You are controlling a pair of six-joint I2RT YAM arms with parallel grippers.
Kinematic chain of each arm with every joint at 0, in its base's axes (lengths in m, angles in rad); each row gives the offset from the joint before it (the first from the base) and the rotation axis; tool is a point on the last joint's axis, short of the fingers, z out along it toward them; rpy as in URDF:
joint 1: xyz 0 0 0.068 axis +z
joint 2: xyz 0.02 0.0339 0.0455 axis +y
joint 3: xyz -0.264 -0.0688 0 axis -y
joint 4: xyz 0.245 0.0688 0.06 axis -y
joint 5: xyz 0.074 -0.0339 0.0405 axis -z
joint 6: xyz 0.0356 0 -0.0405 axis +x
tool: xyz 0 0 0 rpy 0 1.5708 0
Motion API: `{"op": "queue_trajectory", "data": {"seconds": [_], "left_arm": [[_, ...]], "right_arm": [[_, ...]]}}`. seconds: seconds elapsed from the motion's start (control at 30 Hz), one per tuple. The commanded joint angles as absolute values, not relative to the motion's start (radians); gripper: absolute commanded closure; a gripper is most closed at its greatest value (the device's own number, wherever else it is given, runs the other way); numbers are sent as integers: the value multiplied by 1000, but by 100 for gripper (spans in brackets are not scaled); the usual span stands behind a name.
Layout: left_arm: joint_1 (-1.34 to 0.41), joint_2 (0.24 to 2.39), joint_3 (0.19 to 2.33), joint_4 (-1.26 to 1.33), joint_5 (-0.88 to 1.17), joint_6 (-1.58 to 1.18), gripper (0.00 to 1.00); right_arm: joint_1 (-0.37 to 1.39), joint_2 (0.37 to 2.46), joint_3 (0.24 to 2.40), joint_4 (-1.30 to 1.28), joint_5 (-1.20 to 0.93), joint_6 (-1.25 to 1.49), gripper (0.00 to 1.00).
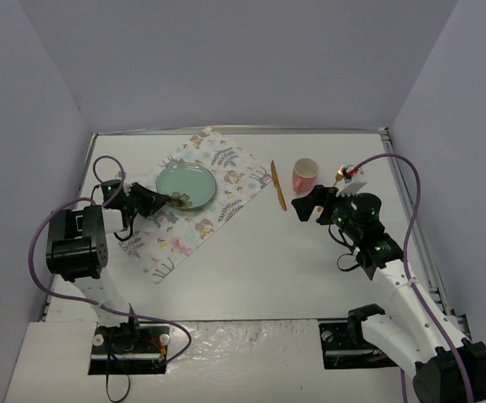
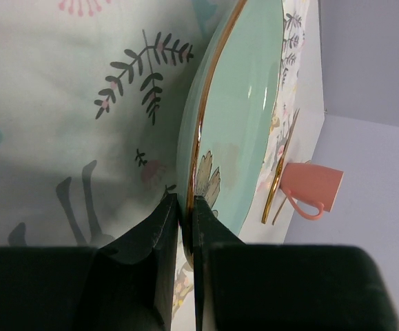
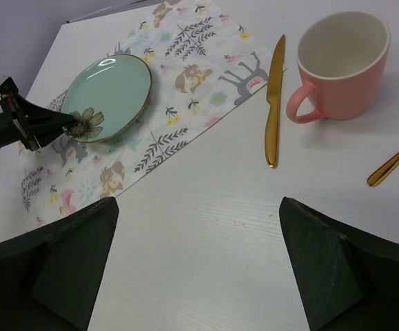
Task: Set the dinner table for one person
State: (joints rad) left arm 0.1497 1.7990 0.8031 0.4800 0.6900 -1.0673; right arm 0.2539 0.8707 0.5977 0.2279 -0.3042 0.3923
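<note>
**Plate pinched at its rim, your right gripper open and empty**

From above, the dinner table (image 1: 251,269) carries everything, and your left gripper (image 1: 169,200) meets the green plate (image 1: 188,183) on the placemat (image 1: 230,172) towards the far left corner, probably to centre it. The left wrist view shows those jaws pinching the plate's gold rim, one finger on each face. In the right wrist view, your right gripper (image 3: 198,227) hovers with its jaws spread wide over bare table near the knife (image 3: 275,103) and pink cup (image 3: 340,62), likely ready for cutlery.
</note>
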Motion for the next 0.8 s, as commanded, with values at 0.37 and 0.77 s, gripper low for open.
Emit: {"op": "queue_trajectory", "data": {"seconds": [0.37,0.77], "left_arm": [[135,1788,786,660,747,-1113,84],[137,1714,796,395,675,-1007,37]], "right_arm": [[244,854,591,317,-318,383,0],[244,844,589,310,-312,370,0]]}}
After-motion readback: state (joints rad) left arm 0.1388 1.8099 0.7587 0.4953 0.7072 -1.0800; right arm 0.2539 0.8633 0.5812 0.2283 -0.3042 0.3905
